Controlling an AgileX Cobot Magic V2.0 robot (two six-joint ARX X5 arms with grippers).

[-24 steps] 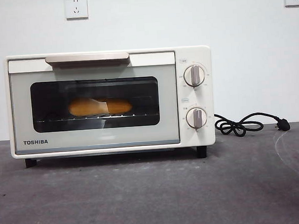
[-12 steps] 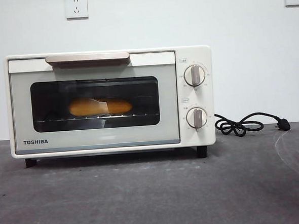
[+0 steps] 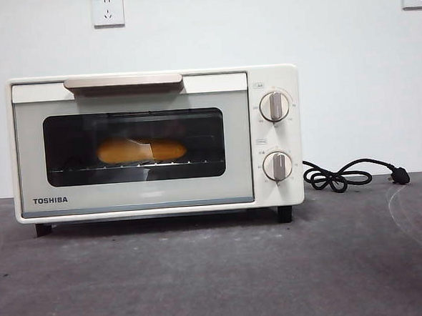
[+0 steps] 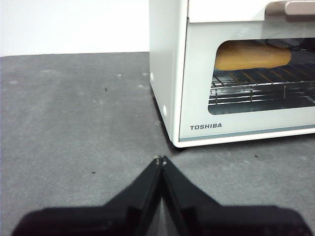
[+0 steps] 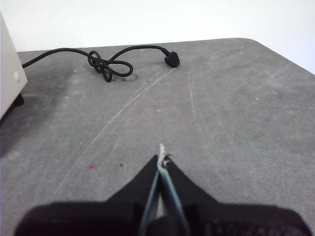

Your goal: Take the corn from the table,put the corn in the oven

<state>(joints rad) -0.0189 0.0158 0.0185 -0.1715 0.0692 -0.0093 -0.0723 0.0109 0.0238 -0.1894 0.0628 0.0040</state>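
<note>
The corn [image 3: 141, 150] lies on the wire rack inside the cream-white oven [image 3: 160, 197], seen through the dark glass of its closed door. The left wrist view shows the same corn [image 4: 252, 55] behind the window, above the rack. My left gripper [image 4: 161, 160] is shut and empty, low over the table [image 3: 218, 272] a short way off the oven's front left corner. Well to the right of the oven, my right gripper [image 5: 161, 158] is shut and empty over bare table. Neither gripper shows in the front view.
The oven's black cord [image 3: 344, 175] lies coiled on the table to its right, ending in a plug [image 5: 172, 60]. Two wall sockets [image 3: 107, 9] sit on the white wall behind. The table's rounded far corner [image 5: 256, 42] is well away from the right arm.
</note>
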